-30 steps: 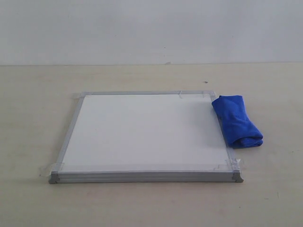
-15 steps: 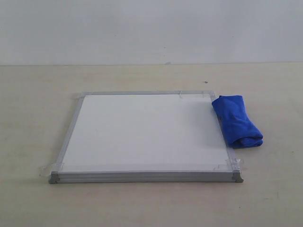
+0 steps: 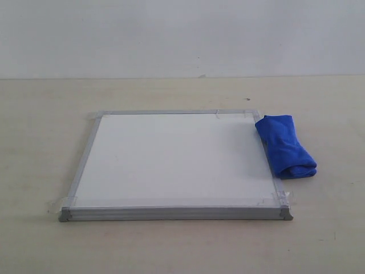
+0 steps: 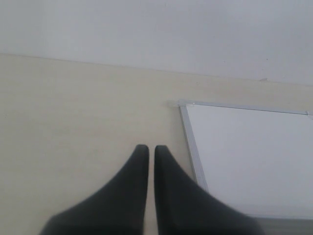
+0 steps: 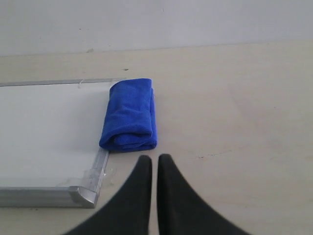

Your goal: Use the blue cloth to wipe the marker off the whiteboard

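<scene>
The whiteboard (image 3: 171, 160) lies flat on a pale beige table (image 3: 45, 114), squarely in the middle of the exterior view, with a plain white wall (image 3: 182, 34) behind it. It is an oblong board with a narrow silver-grey metal frame, and its face looks evenly white in every view. Bits of clear tape (image 3: 279, 197) sit at its corners, crinkled against the tabletop.

The blue cloth (image 3: 285, 146) rests on the table along the board's right edge, closer to the far corner than to the near one. It is a bright royal blue with a soft, fuzzy nap, folded into a long thick bundle whose near end shows a rolled loop. Its inner side touches the frame and seems to overlap it slightly at the far end.

The left gripper (image 4: 147, 148) hangs over bare table just outside the board's left edge (image 4: 244, 156), its two dark fingers drawn nearly together with only a slit between them and nothing in it. The right gripper (image 5: 151, 157) is likewise pinched almost closed and empty, over the table just short of the cloth's rolled end (image 5: 129, 115), near the board's near right corner (image 5: 44, 122).
</scene>
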Available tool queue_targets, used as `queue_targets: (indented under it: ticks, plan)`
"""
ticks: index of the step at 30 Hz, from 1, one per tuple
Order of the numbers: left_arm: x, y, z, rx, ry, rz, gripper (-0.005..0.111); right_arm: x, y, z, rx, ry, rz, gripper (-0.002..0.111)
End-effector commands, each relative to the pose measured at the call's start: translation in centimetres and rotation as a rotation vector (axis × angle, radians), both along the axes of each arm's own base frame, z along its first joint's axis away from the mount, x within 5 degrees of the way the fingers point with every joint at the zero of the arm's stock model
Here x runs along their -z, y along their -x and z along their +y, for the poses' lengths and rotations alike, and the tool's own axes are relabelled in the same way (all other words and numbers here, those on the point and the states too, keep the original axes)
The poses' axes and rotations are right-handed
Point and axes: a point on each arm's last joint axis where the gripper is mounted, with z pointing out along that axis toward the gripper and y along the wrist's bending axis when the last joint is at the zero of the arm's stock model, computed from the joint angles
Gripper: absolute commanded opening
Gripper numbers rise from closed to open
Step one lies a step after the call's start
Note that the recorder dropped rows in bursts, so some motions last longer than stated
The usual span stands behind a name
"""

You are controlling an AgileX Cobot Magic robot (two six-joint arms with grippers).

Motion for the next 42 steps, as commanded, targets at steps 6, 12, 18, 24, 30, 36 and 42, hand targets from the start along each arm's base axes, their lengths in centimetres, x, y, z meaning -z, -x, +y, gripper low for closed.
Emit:
queue_targets:
  ticks: [6, 12, 18, 24, 30, 36, 42]
  plan:
    - [0.14, 0.02, -0.04, 0.005, 0.003, 0.004, 0.004, 0.12, 0.03, -0.04, 0.004, 0.011, 0.001, 0.000]
    - [0.14, 0.02, -0.04, 0.005, 0.003, 0.004, 0.004, 0.12, 0.02, 0.11, -0.028, 0.022, 0.001, 0.000]
    - [0.14, 0.02, -0.04, 0.005, 0.003, 0.004, 0.004, 0.12, 0.02, 0.11, -0.025, 0.018, 0.001, 0.000]
    - [0.14, 0.02, -0.04, 0.005, 0.003, 0.004, 0.004, 0.12, 0.02, 0.13, -0.023, 0.003, 0.001, 0.000]
    - [0.14, 0.02, -0.04, 0.005, 0.003, 0.004, 0.004, 0.12, 0.02, 0.13, -0.023, 0.003, 0.001, 0.000]
    - [0.14, 0.02, -0.04, 0.005, 0.003, 0.004, 0.004, 0.12, 0.02, 0.13, -0.023, 0.003, 0.001, 0.000]
    - [0.14, 0.02, -0.04, 0.005, 0.003, 0.004, 0.004, 0.12, 0.02, 0.13, -0.023, 0.003, 0.001, 0.000]
